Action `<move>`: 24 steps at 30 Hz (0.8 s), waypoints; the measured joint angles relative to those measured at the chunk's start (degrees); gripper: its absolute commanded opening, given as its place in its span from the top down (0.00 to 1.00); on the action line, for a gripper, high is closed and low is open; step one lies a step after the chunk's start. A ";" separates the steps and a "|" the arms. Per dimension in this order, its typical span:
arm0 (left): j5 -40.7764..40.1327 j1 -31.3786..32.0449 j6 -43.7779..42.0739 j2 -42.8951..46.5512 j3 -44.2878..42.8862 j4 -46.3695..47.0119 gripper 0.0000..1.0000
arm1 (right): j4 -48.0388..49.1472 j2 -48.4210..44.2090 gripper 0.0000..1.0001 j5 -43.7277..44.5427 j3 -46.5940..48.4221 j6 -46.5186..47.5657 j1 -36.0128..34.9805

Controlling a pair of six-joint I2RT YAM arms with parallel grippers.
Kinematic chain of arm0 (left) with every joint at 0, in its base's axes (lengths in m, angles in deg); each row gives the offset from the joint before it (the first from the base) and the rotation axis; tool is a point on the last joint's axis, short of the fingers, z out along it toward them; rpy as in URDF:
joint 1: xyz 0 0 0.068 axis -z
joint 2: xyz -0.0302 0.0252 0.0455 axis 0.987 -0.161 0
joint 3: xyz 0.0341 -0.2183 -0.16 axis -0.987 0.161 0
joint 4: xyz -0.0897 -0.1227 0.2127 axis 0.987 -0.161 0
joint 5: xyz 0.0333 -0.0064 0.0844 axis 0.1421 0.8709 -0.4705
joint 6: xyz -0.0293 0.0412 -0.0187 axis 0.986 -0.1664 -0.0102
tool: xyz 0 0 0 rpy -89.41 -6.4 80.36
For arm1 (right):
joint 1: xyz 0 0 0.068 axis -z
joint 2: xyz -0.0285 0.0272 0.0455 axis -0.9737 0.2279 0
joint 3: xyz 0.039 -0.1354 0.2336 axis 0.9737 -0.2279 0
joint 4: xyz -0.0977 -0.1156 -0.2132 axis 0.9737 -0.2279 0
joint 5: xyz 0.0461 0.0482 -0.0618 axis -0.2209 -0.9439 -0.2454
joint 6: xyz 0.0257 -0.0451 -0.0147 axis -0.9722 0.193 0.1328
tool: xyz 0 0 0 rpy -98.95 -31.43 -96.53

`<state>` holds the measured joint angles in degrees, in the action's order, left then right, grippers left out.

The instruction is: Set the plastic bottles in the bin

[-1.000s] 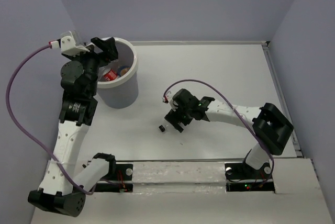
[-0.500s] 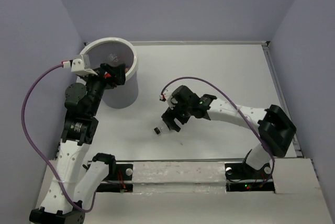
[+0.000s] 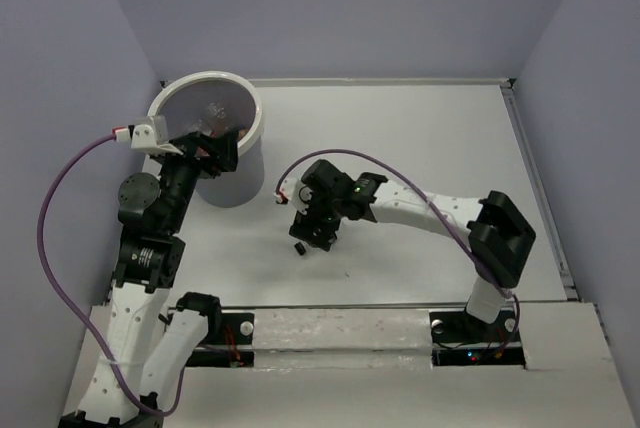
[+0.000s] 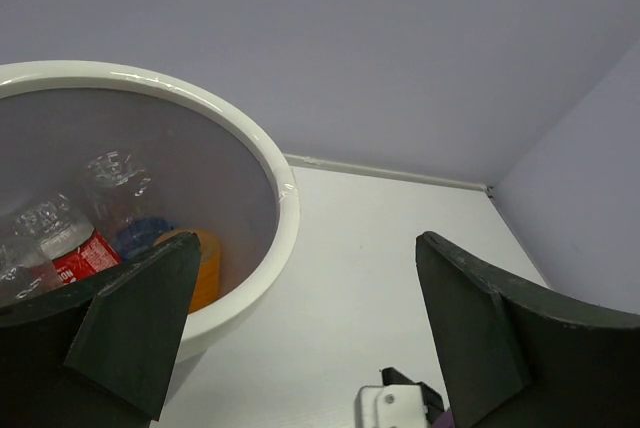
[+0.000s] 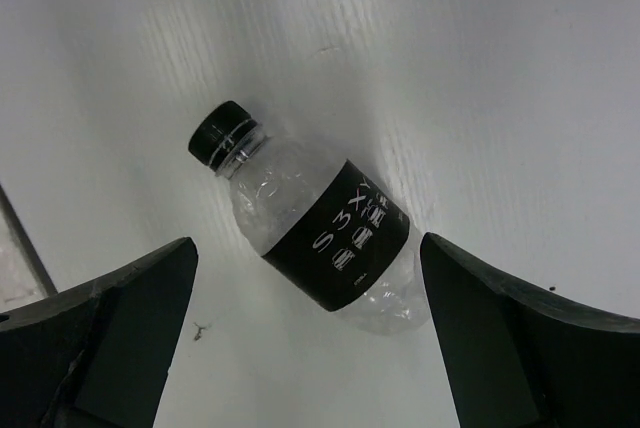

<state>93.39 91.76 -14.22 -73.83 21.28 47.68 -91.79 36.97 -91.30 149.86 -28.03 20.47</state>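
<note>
1. Black-labelled bottle (image 5: 322,231), clear with a black cap, is lying on its side on the white surface (image 3: 420,138), near the middle and well apart from the bin.
2. The right pincer (image 5: 308,248) is hovering directly over this bottle. Its jaws are standing wide open, with one finger on each side and neither one touching it.
3. The bin (image 3: 245,176), round and white with a thick rim, is standing at the far left of the surface, close to the back wall.
4. Inside it, a clear bottle with a red label (image 4: 85,253) and an orange bottle (image 4: 200,266) are lying against the grey inner wall.
5. The left pincer (image 4: 308,243) is hanging just by the bin's near rim, with its jaws spread wide and gripping nothing.
</note>
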 measured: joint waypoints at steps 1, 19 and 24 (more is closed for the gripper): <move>-0.04 0.00 -0.13 0.04 0.02 0.00 0.01 | -0.35 1.88 0.01 0.26 0.92 0.70 0.00; -2.60 0.00 -1.16 6.34 1.20 0.15 0.01 | -5.14 13.97 0.37 0.90 3.98 4.28 0.02; -4.90 0.00 -1.14 9.18 1.20 0.17 0.01 | -3.48 9.16 0.44 0.98 2.29 2.60 0.02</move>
<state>88.49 91.76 -15.35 -64.65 22.49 47.86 -95.27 46.13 -90.31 152.16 -25.43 20.49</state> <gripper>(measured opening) 0.989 0.685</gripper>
